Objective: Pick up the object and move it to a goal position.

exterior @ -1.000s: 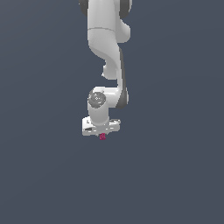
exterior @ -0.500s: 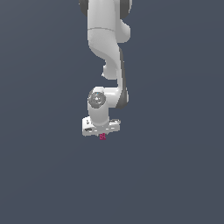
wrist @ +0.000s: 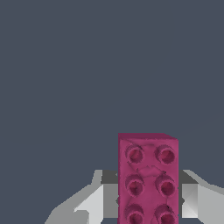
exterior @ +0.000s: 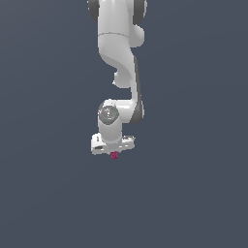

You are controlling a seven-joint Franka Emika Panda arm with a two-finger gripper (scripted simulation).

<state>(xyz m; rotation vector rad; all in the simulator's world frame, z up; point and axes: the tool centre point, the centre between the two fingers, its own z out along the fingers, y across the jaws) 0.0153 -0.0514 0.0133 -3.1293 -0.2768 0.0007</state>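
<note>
**Wrist view: brick clamped between the fingers, ready to be carried**

Wrist view shows the brick (wrist: 148,179) filling the space between the two grey fingers (wrist: 92,203), its studded face turned toward the camera and its long side running away from the gripper (wrist: 146,199). One finger is seen on each long flank of the brick, pressed against it with no gap visible, so the gripper is judged to be closed narrowly on the brick. The grip is taken across the short width, presumably because that span fits easily between the fingers and leaves flat walls for the pads to bear on. Part of the brick's length sticks out past the fingertips; the part nearest the palm is cut off by the frame edge.

From the exterior view, the white arm (exterior: 118,53) is seen reaching down, with the gripper (exterior: 114,151) pointing straight downward and the brick (exterior: 115,155) showing only as a small pink speck just beneath the hand. The vertical approach suits a top-down grasp of so small a thing. Whether the brick rests on the dark grey floor (exterior: 193,193) or is already lifted cannot be told, as no shadow or contact line is visible. No goal marker is seen in either view, so the direction of travel cannot be judged; the pick-up is taken as done or nearly so, with the move outstanding.
</note>
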